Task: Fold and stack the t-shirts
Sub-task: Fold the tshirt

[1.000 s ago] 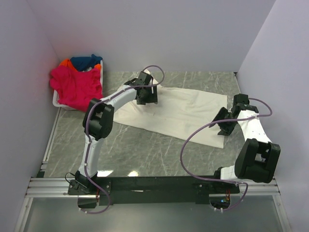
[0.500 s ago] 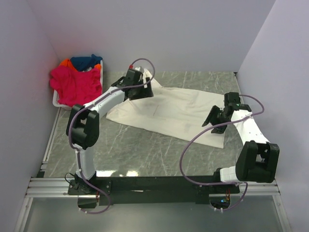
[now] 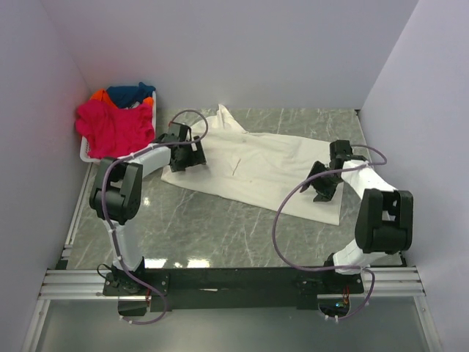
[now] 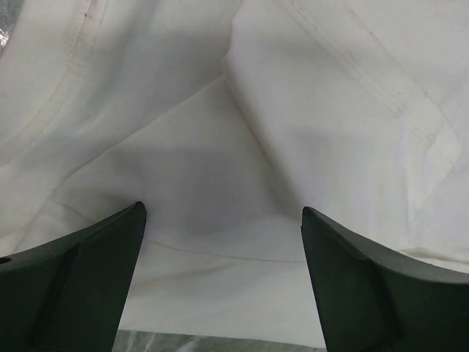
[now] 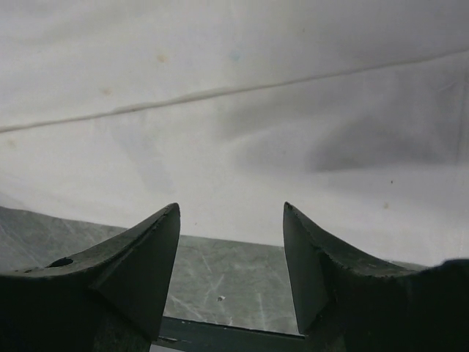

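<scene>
- Starting nearest, we meet a black rail edging the grey marbled table.
- Our right gripper hangs parted, empty, over the right edge of the cream t-shirt.
- Our left gripper, spread wide and released, is over its left part.
- Far left, a white basket holds more t-shirts: pink, blue, seemingly orange.
- Lilac walls behind.

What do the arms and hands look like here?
The left arm and right arm have white links and bulky black joints. A thin lilac cable loops off each. The left hand and right hand are black, each with two wedge-shaped fingers.
</scene>
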